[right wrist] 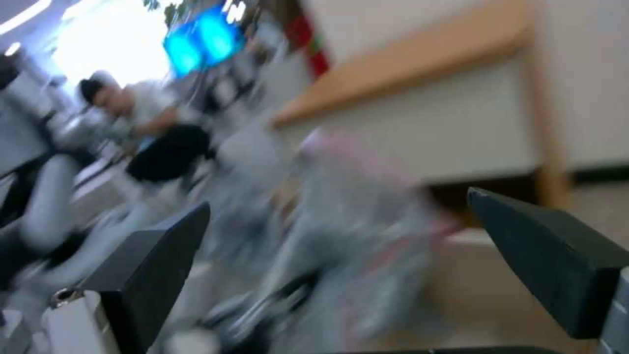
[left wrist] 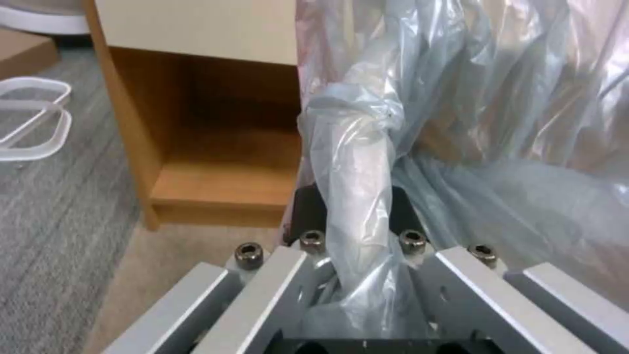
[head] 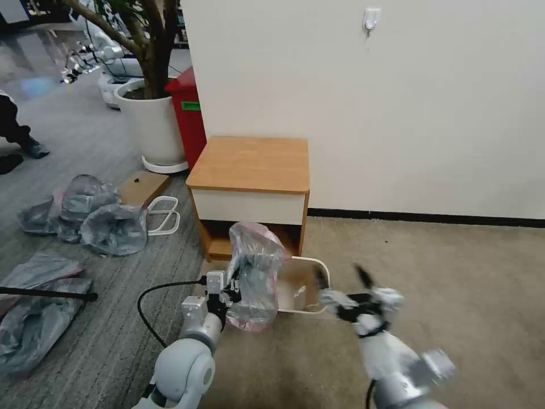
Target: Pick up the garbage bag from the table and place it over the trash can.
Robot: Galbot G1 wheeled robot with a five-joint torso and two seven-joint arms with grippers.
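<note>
**Bag held up at the bin**

The left gripper [head: 234, 292] pinches a bunched fold of the garbage bag [head: 255, 272], which hangs over the near-left rim of the trash can [head: 311, 262] before the table [head: 250, 165]. The right gripper [head: 340, 279], fingers spread wide and holding nothing, hovers just beside the bin.

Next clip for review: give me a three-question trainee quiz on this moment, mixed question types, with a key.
1. True or false: the garbage bag lies flat on the table.
2. Which gripper holds the bag? A) left gripper B) right gripper C) both
3. Fill in: the right gripper's fingers are ____ , beside the trash can.

Key
1. False: it hangs from a gripper, in front of the table and over the near left side of the trash can.
2. A: the left wrist view shows the plastic pinched between its fingers.
3. Open, holding nothing.
</note>
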